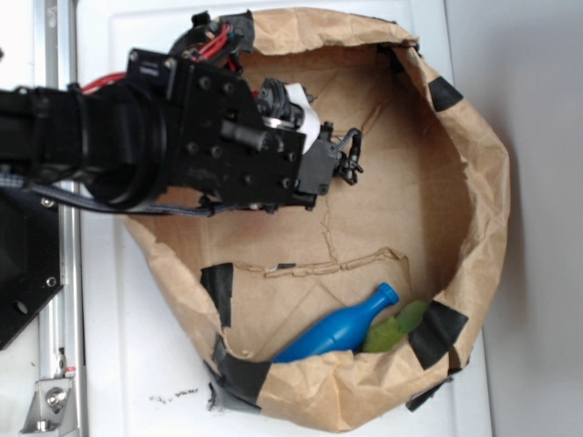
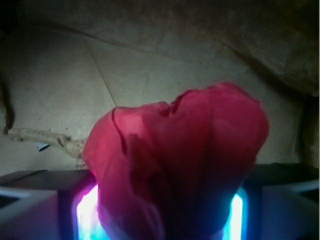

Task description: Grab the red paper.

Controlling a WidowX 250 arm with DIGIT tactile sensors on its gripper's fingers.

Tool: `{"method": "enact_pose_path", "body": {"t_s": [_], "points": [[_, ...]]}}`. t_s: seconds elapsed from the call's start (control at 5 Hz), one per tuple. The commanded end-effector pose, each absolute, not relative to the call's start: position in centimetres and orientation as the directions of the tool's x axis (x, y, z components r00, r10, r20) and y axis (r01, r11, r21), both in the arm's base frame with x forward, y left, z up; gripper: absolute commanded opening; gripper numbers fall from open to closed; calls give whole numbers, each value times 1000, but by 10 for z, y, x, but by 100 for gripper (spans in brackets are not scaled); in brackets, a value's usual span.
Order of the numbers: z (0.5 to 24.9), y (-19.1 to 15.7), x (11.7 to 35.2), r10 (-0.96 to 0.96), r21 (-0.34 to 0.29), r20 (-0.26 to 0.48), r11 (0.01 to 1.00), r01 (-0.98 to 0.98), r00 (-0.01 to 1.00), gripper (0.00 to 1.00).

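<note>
Clamped between my gripper (image 2: 162,220) pads, the red paper (image 2: 175,165) fills the wrist view, its crumpled crown bulging up between the two lit fingers (image 2: 85,215). From the exterior view I cannot see the wad at all; my arm (image 1: 137,137) covers it, hanging over the far-left part of the brown paper bag (image 1: 474,182), toward the worktop's (image 1: 137,364) upper left corner. My judgement is that the grip is seated and the lift is the step in hand. To do it well I should rise straight, keep pressure steady since wrinkly paper compresses and can slip, and stay clear of the bag's taped wall. Down by the near edge lie the blue bottle (image 1: 342,330) and a green item (image 1: 393,328), well apart from me.
</note>
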State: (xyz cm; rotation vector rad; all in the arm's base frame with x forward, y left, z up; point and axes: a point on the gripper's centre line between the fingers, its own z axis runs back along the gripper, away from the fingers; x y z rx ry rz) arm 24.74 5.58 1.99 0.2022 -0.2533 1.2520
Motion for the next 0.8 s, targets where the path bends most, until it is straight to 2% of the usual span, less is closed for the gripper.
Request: {"method": "enact_pose_path", "body": {"t_s": [0.0, 0.2, 0.4, 0.6], "points": [[24, 71, 241, 921, 9, 298, 260, -965, 251, 0], [27, 72, 240, 921, 7, 286, 273, -962, 263, 0], [76, 63, 246, 831, -87, 324, 501, -861, 452, 0], [126, 37, 243, 689, -128, 382, 700, -703, 616, 0]]}}
